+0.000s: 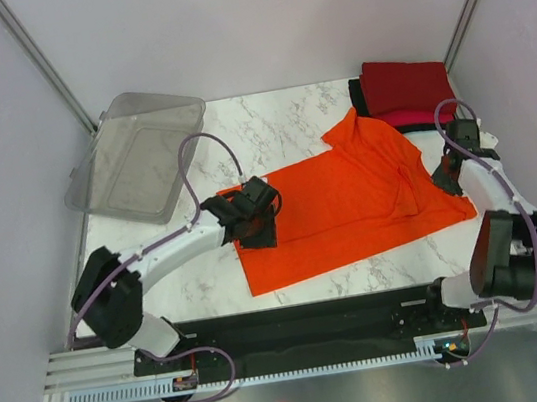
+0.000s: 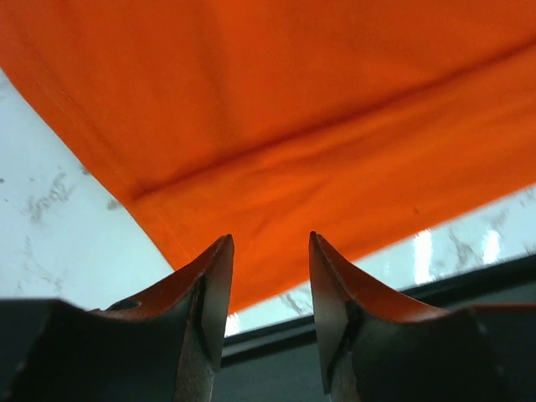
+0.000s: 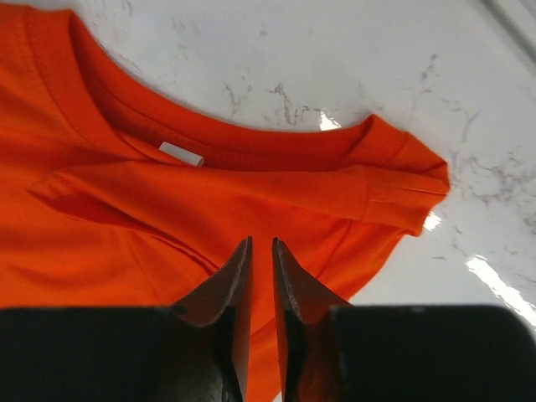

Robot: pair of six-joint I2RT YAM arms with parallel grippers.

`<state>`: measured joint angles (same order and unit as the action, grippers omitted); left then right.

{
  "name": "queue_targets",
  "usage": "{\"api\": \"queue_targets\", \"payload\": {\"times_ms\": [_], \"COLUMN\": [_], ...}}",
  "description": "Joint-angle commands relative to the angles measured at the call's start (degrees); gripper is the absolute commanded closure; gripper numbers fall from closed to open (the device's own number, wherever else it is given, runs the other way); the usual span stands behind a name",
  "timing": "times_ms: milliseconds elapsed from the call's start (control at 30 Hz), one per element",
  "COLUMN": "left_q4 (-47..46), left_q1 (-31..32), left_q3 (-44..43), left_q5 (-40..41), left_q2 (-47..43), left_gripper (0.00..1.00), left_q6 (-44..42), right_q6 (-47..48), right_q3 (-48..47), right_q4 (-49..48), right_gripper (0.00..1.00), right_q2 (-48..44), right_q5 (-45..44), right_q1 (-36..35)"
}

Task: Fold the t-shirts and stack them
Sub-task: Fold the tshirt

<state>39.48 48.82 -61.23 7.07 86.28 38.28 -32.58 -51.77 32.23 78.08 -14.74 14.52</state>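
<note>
The left end effector [image 2: 270, 239] hangs over the left edge of the orange t-shirt [image 1: 350, 204]. Its two dark fingers [image 2: 213, 285] are spread, with a clear gap between them, and nothing is pinched. Under them the left wrist view shows a stitched hem and one corner of the cloth lying flat on the counter [image 1: 278, 129], which is white marble with thin grey veins and a glossy surface.

The orange t-shirt is in the middle of the counter, a soft and matte knit. Its left part lies flat as a rectangle. Its right part is rumpled and folded over itself, with a ribbed collar and one short sleeve turned up. Inside the collar there is a small white tag [image 3: 182, 154]; no writing can be read on it.

The right end effector [image 3: 261, 243] is at the right side of this shirt, over the folded part below the collar. Its fingers [image 3: 234, 285] are almost pressed together, with only a thin slit. I cannot tell if cloth is caught in it.

Beyond the shirt's right end lies a folded dark red t-shirt [image 1: 405, 83] on a pinkish-red t-shirt [image 1: 416, 118], with a black t-shirt [image 1: 358, 99] at their left edge. Beyond the shirt's left end stands a clear plastic bin [image 1: 135, 155], rectangular with rounded corners, reaching over the edge of the counter.
</note>
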Motion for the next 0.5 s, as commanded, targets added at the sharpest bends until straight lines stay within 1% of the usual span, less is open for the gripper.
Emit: {"api": "queue_targets", "payload": {"times_ms": [0, 67, 200, 233, 333, 400, 467], "left_q4": [-1.9, -2.8, -2.8, -2.8, -2.1, -1.4, -1.3], "left_q1": [-4.9, -6.8, -10.2, -11.0, -11.1, -11.4, -11.5], "left_q3": [0.1, 1.1, 1.5, 1.6, 3.3, 4.6, 5.2], "left_q5": [-3.6, -2.1, -0.3, 0.4, 5.2, 7.2, 7.2], "left_q2": [4.3, 6.0, 8.5, 8.6, 9.6, 10.7, 11.5], "left_gripper": [0.51, 0.49, 0.49, 0.49, 0.47, 0.48, 0.48], "left_q6": [-2.9, -3.7, -3.7, -3.7, -4.9, -4.6, -4.2], "right_q6": [-0.5, -0.2, -0.2, -0.2, -0.6, -2.0, -3.0], "right_q3": [-2.5, -4.0, -5.8, -6.0, -5.2, -2.5, 1.4], "right_q4": [-4.5, -6.7, -8.8, -8.6, -6.8, -6.6, -7.4], "right_gripper": [0.79, 0.8, 0.81, 0.81, 0.81, 0.8, 0.8], "right_q2": [6.4, 9.1, 15.7, 16.6, 18.2, 16.9, 15.7], "right_q5": [3.9, 3.9, 3.3, 1.8, -2.1, -2.7, -5.0], "right_q1": [0.2, 0.2, 0.2, 0.2, 0.9, 1.8, 2.3]}}
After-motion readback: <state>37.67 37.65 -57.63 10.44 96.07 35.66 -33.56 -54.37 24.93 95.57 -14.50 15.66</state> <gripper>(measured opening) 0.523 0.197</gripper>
